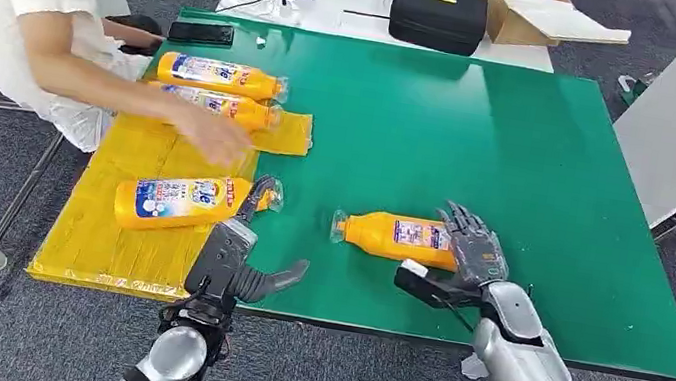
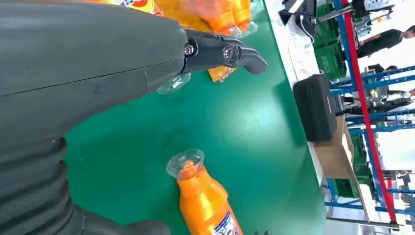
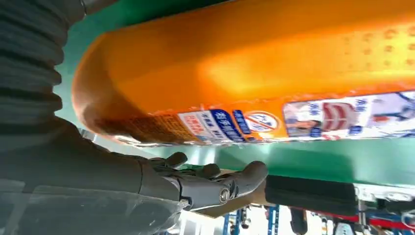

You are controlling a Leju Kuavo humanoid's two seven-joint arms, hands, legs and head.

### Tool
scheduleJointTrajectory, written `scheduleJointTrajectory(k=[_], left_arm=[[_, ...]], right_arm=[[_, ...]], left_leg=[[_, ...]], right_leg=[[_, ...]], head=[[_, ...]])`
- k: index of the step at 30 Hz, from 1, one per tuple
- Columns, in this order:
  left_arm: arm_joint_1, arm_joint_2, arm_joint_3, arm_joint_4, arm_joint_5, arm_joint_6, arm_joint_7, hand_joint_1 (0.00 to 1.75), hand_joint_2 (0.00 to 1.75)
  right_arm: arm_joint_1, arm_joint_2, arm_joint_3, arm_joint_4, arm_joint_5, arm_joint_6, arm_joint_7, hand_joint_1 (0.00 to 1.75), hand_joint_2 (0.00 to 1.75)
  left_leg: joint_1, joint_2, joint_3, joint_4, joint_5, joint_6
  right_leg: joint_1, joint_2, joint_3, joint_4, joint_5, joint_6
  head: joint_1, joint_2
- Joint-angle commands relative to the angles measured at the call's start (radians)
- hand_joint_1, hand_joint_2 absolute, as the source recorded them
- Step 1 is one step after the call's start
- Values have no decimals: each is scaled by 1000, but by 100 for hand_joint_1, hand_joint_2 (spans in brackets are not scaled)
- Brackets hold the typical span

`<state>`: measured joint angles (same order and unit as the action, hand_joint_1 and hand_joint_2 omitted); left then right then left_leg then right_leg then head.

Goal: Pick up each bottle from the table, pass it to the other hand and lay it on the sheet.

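Right hand [image 1: 472, 253] at lower centre-right of the head view, fingers [image 1: 465, 232] spread over the base end of an orange bottle [image 1: 398, 237] lying on its side on the green worktop [image 1: 521, 157], cap pointing left. Thumb is below the bottle; the grip has not closed. Left hand [image 1: 238, 257] at lower centre, fingers apart, holding nothing, just beside the cap of a bottle on the sheet [image 1: 176, 200]. Yellow sheet [image 1: 95, 235] covers the worktop's left edge; two more bottles [image 1: 219, 77] lie at its upper end. A person's hand [image 1: 211, 136], blurred, reaches over them from the upper left.
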<state>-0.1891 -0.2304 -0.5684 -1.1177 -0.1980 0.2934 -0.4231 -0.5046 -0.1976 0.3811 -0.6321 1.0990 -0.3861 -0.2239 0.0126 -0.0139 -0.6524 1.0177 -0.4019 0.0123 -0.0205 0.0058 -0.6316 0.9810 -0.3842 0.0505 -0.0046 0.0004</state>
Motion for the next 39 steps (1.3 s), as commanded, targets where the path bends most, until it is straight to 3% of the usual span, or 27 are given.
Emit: scheduleJointTrajectory(k=[1,5,8,9,10,11,13,14,20,26,36,39], left_arm=[[-25,31,-29,11,5,0,8,0,175],[-19,30,-22,24,-1,11,3,0,175],[-22,29,-19,29,-3,17,-2,0,175],[-24,29,-18,30,-4,18,-3,0,175],[-26,29,-17,30,-3,19,-3,0,175],[-29,30,-16,33,-5,20,-3,0,175],[-32,30,-16,36,-5,18,-3,0,175],[-35,31,-16,40,-3,17,-5,0,175],[-36,31,-16,42,-3,17,-6,0,175],[-43,30,-26,57,8,7,-15,0,175],[-43,28,-27,58,9,7,-18,0,175],[-39,27,-28,51,15,13,-35,0,175]], right_arm=[[-30,-12,44,103,23,39,39,0,175],[-45,-32,50,129,61,18,96,0,175],[-58,-32,46,161,54,82,103,0,175],[-63,-34,43,170,49,113,105,31,175],[-67,-36,44,183,46,137,106,154,175],[-71,-35,33,196,23,198,108,175,175],[-66,-34,9,199,-15,237,85,175,175],[-58,-30,-37,202,-89,302,27,175,175],[-54,-32,-37,201,-92,306,24,175,175],[-41,-63,-40,207,-150,404,-10,175,175],[-32,-67,-41,202,-161,408,-29,175,175],[5,-54,-89,152,-275,398,-134,175,175]], left_leg=[[0,1,5,-1,-1,0],[0,0,5,-1,-1,0],[0,0,7,-1,-1,0],[0,0,5,-1,0,0],[0,0,6,-1,-1,0],[0,1,8,-1,-1,0],[0,0,8,-1,-1,0],[1,-1,7,-1,0,0],[1,-2,11,-1,0,0],[1,-3,13,-2,-1,0],[1,-3,14,-2,0,0],[1,-2,14,-2,0,0]], right_leg=[[1,-1,6,-1,-2,-3],[1,-1,5,-1,-1,-2],[1,-2,7,-1,-1,-2],[1,-1,6,-1,-1,-2],[1,-1,7,-1,-1,-2],[1,-1,9,-1,-1,-3],[1,-2,9,-2,-1,-3],[1,-3,8,-1,-1,-2],[2,-3,11,-3,-1,-2],[2,-5,14,-4,-2,-3],[2,-4,14,-4,-2,-2],[2,-4,15,-4,-2,-1]], head=[[0,0],[0,0],[0,0],[0,0],[0,0],[0,0],[0,0],[0,0],[1,0],[0,0],[0,0],[0,0]])
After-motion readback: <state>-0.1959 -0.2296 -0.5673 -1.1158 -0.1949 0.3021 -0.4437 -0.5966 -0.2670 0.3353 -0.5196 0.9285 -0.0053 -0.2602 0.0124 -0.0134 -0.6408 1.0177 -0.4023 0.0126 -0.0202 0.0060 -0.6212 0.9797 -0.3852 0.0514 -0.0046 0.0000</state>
